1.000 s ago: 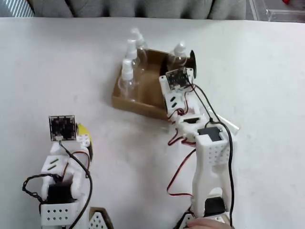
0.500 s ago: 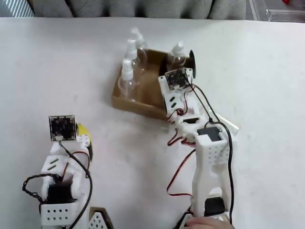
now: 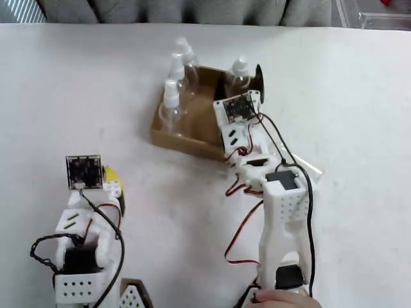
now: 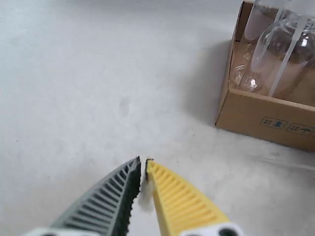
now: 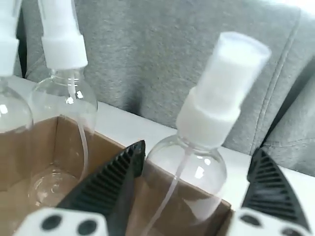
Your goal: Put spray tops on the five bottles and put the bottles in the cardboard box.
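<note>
The cardboard box [image 3: 192, 131] lies at the table's middle. Three clear bottles with white spray tops [image 3: 172, 97] stand in its left end. Another topped bottle [image 3: 239, 74] stands at its right end, and my right gripper [image 3: 246, 82] is open around it. In the right wrist view this bottle [image 5: 194, 169] sits between the black fingers [image 5: 115, 179]; one finger is close against it, the other stands apart. My right gripper [image 5: 199, 150] holds nothing. My left gripper [image 3: 113, 181] rests near the table's front left, and its grey and yellow tips [image 4: 142, 169] are shut on nothing.
A thin clear piece [image 3: 307, 165] lies on the table right of the right arm. A hand [image 3: 277, 299] rests at that arm's base. A clear plastic container [image 3: 379, 16] stands at the back right. Bare table spreads left of the box [image 4: 275, 123].
My right wrist has shifted slightly over the box's right end. The left arm has kept still.
</note>
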Controlling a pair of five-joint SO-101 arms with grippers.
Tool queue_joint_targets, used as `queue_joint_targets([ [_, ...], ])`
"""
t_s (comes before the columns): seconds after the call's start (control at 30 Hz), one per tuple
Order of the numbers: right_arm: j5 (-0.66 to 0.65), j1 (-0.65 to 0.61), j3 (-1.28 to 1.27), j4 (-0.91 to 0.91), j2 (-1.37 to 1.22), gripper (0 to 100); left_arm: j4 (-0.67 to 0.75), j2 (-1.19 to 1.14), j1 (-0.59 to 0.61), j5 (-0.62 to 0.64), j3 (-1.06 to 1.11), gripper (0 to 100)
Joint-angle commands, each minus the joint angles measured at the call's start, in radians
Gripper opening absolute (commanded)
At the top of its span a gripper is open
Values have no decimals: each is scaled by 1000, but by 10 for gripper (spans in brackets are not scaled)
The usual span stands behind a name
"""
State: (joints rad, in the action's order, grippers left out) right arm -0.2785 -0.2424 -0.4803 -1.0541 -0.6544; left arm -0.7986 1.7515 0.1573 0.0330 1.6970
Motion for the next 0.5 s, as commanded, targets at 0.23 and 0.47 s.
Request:
queue_joint_targets([
  [0.23, 11, -16, -71, -24, 130, 286, 6, 12, -7, -8, 0, 26],
  [0.47, 11, -18, -144, -24, 263, 286, 6, 12, -10, -8, 0, 27],
])
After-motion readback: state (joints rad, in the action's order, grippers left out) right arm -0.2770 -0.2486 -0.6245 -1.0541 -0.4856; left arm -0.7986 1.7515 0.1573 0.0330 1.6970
